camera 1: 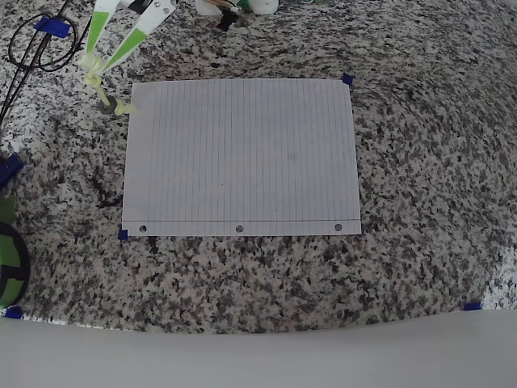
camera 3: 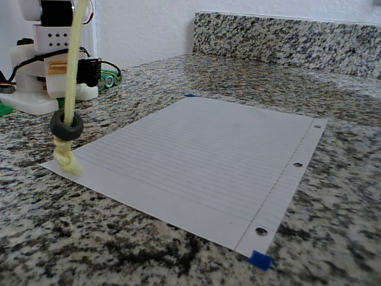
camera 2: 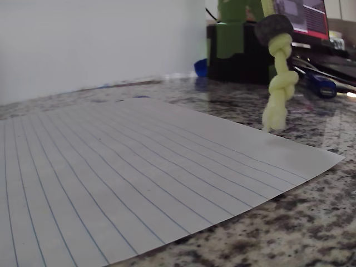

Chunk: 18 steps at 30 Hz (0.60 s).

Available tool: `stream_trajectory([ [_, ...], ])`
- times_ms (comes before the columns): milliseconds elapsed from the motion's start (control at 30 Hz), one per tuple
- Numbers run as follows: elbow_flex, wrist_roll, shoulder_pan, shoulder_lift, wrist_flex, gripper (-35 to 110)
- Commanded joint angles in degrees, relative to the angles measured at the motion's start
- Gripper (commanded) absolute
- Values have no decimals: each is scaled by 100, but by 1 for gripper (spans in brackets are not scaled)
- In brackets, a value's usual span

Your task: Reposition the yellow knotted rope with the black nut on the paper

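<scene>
The yellow knotted rope (camera 3: 72, 65) hangs straight down from above the fixed view. The black nut (camera 3: 65, 126) sits on it just over the bottom knot (camera 3: 66, 159). That knot is at the near left corner of the paper (camera 3: 202, 149); I cannot tell whether it touches the sheet. From overhead, my gripper (camera 1: 94, 63) is shut on the rope (camera 1: 93, 77) just off the paper's (camera 1: 242, 153) top left corner, with the nut (camera 1: 103, 102) beside that corner. The wrist view shows the nut (camera 2: 273, 28) and knotted rope (camera 2: 280, 83) dangling over the paper's (camera 2: 139, 167) edge.
Black cables (camera 1: 32, 48) loop on the granite at the top left. Blue tape bits (camera 1: 347, 79) mark the paper's corners. A green object (camera 1: 8, 250) lies at the left edge. The arm's white base (camera 3: 41, 65) stands behind the rope, and a granite backsplash (camera 3: 286, 36) closes the far side.
</scene>
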Motion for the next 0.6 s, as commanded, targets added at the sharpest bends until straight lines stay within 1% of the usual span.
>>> stream_trajectory([
  [0,-44,571,185,-18,-149,0],
  [167,-44,1072,202,44,-149,0],
  [333,18,1644,-18,369,264,0],
  [467,492,2435,-149,598,193,0],
  [567,888,2944,-220,580,-105,0],
])
